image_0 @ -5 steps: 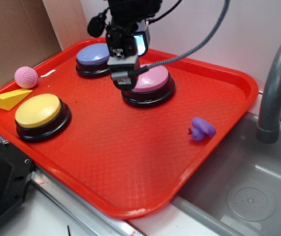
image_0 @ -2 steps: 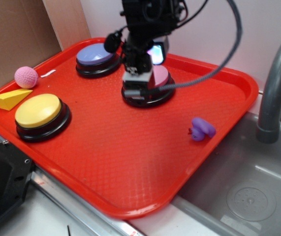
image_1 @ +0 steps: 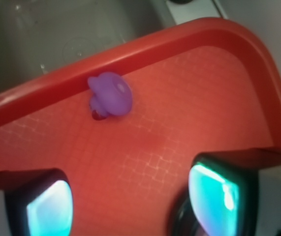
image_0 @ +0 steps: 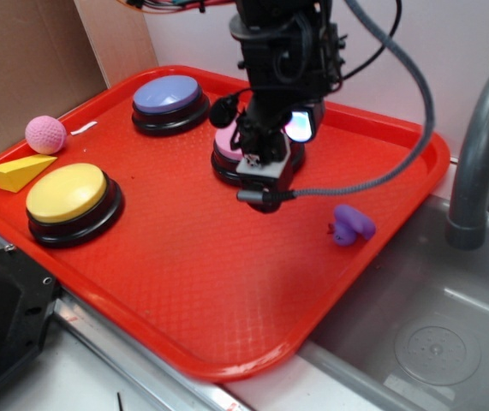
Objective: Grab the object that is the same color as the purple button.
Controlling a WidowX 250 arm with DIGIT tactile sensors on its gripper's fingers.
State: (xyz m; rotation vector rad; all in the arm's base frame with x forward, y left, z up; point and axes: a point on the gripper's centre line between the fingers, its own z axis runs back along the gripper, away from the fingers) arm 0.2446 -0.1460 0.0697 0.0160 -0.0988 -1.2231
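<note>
Purple duck toy (image_0: 351, 225) sits by the red tray's (image_0: 227, 342) sink-side rim, away from the purple button (image_0: 169, 94). Pincer (image_1: 130, 199) is open w/ nothing inside; line up over duck, drop low, squeeze gently.

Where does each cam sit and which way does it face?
Exterior: high off the tray's near corner, angled down across it toward the back wall; shows arm and claw over the pink button.
Wrist: on the arm just behind the claw, looking past both fingertips at the tray's edge and sink.
Shared: purple duck toy, tray, sink.
</note>
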